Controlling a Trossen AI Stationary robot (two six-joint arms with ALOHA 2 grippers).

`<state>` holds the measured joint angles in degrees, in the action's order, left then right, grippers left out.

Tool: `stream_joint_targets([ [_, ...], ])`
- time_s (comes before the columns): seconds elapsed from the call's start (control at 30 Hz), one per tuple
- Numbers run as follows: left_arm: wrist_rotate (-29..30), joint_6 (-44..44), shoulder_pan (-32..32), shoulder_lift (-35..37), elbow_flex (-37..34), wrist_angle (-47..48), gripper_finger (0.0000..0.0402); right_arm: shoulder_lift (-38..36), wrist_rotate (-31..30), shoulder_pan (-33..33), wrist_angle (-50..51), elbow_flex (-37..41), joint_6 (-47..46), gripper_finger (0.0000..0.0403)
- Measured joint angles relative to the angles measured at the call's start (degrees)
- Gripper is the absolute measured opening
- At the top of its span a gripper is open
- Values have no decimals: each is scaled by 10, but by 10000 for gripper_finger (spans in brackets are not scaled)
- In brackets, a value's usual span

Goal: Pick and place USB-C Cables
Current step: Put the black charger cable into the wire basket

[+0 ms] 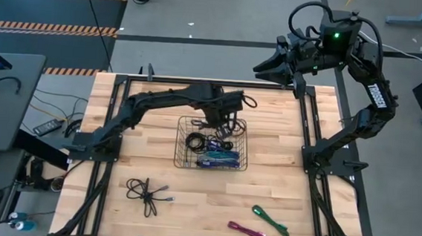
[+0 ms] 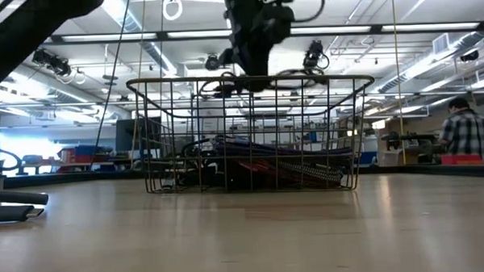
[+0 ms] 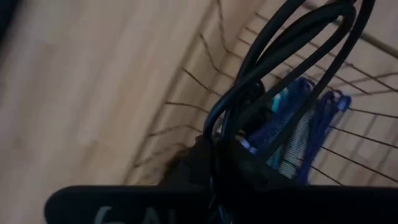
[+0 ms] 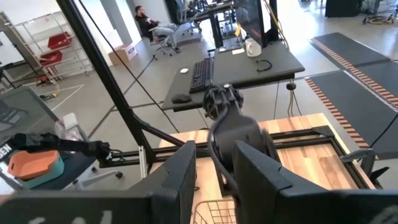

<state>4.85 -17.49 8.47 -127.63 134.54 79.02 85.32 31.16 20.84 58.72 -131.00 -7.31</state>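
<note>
left gripper [image 1: 223, 123] hangs over the far rim of the wire basket [image 1: 180, 163], closed on a looped black usb-c cable [image 3: 292, 43] held above the basket. black, blue and purple cables [image 1: 217, 159] lie inside the basket. on the counter [image 1: 205, 199]: a loose black cable [image 1: 146, 191], a green cable [image 1: 271, 220], a magenta cable [image 1: 248, 232]. right gripper [image 1: 263, 66] raised past the counter's far edge, fingers parted, holding nothing.

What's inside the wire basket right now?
The wire basket holds a black coiled cable and blue-purple bundles. The left gripper, shut on a black cable, covers what lies beneath it.
</note>
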Motion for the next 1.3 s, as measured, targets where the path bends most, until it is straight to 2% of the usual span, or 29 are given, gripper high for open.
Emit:
stream_joint_targets([
  [0.47,-6,-83,-46,-76,0,30,25,0,0,0,4,0,10,113],
  [1.3,-32,-99,-38,-83,0,21,25,0,20,0,23,0,11,113],
])
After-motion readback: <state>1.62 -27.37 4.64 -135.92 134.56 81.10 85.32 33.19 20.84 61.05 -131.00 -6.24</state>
